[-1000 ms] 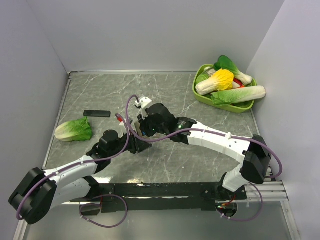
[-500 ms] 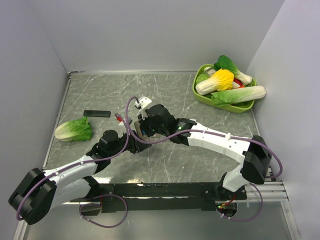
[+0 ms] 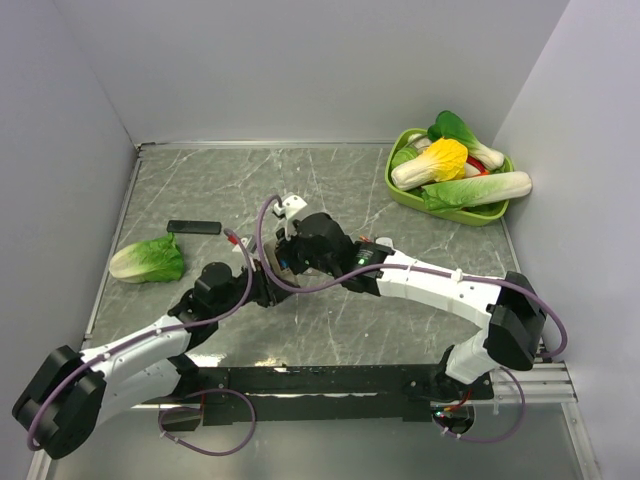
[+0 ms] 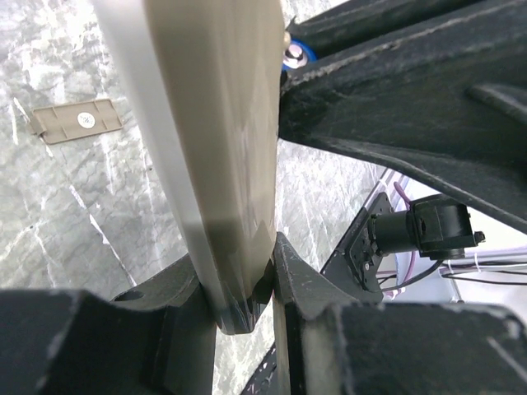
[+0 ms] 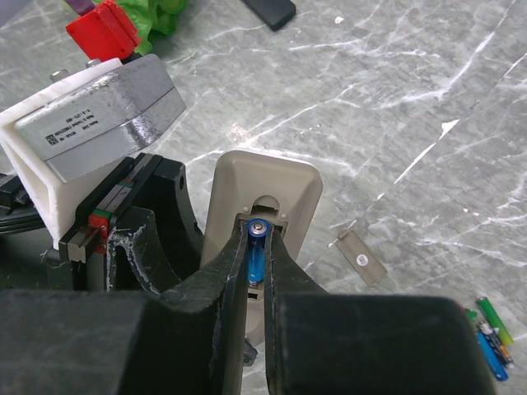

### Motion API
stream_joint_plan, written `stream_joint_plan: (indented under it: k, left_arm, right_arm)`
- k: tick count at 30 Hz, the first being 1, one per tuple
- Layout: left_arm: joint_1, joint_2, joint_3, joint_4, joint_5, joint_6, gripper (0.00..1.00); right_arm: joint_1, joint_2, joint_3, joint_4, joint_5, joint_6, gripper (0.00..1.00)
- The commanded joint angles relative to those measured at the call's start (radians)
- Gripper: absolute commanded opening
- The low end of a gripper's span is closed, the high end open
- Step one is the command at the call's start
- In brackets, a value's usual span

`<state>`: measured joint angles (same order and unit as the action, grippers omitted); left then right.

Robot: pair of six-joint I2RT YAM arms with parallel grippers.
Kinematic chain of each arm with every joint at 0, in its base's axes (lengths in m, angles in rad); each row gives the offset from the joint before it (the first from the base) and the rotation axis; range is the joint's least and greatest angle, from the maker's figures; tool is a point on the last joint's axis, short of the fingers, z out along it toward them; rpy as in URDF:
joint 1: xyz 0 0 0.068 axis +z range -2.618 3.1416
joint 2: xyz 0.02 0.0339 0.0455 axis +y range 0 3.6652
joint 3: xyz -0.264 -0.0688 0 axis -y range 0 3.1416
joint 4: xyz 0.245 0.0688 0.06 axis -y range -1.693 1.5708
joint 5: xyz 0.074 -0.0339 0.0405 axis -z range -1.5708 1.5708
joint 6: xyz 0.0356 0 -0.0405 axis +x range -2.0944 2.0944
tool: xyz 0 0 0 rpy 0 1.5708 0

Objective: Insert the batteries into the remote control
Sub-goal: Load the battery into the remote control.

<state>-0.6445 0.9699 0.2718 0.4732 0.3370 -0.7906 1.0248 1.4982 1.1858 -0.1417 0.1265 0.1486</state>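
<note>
My left gripper [image 4: 239, 280] is shut on the lower end of the remote control [image 4: 214, 123], holding it upright with its grey-beige back showing. In the right wrist view the remote control [image 5: 265, 177] has its back recess open. My right gripper [image 5: 258, 239] is shut on a blue battery [image 5: 257, 257] that stands in that recess, metal cap upward. Several loose batteries [image 5: 491, 331] with green, yellow and blue wraps lie on the table at the lower right. In the top view both grippers meet near the table's middle, left gripper [image 3: 268, 287] and right gripper [image 3: 290, 263], and the arms hide the remote.
The remote's beige battery cover [image 5: 361, 257] lies flat on the marble table, also seen as the cover [image 4: 78, 121]. A flat black bar [image 3: 193, 227] and a lettuce leaf [image 3: 148, 260] lie at the left. A green basket [image 3: 398, 190] of toy vegetables sits at the back right.
The right jaws have narrowed onto the blue battery. Both wrists have shifted slightly, the left forearm swinging a little to the left.
</note>
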Motion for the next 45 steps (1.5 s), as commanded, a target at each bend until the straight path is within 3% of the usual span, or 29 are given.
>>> stream_joint_plan:
  k: [1, 15, 31, 45]
  left_arm:
    - [-0.010, -0.077, 0.012, 0.145, 0.039, 0.025, 0.02]
    - [-0.011, -0.192, -0.019, 0.197, 0.030, 0.083, 0.03]
    - [-0.011, -0.079, 0.015, 0.165, 0.048, 0.067, 0.03]
    - [-0.011, -0.048, 0.026, 0.142, 0.045, 0.028, 0.02]
  right_arm:
    - [-0.005, -0.003, -0.037, -0.012, 0.062, -0.004, 0.02]
    - [0.008, 0.074, 0.000, -0.075, 0.157, 0.049, 0.05]
    - [0.017, 0.062, 0.046, -0.061, 0.093, 0.020, 0.25]
    - [0.017, 0.046, 0.077, -0.055, 0.090, 0.008, 0.30]
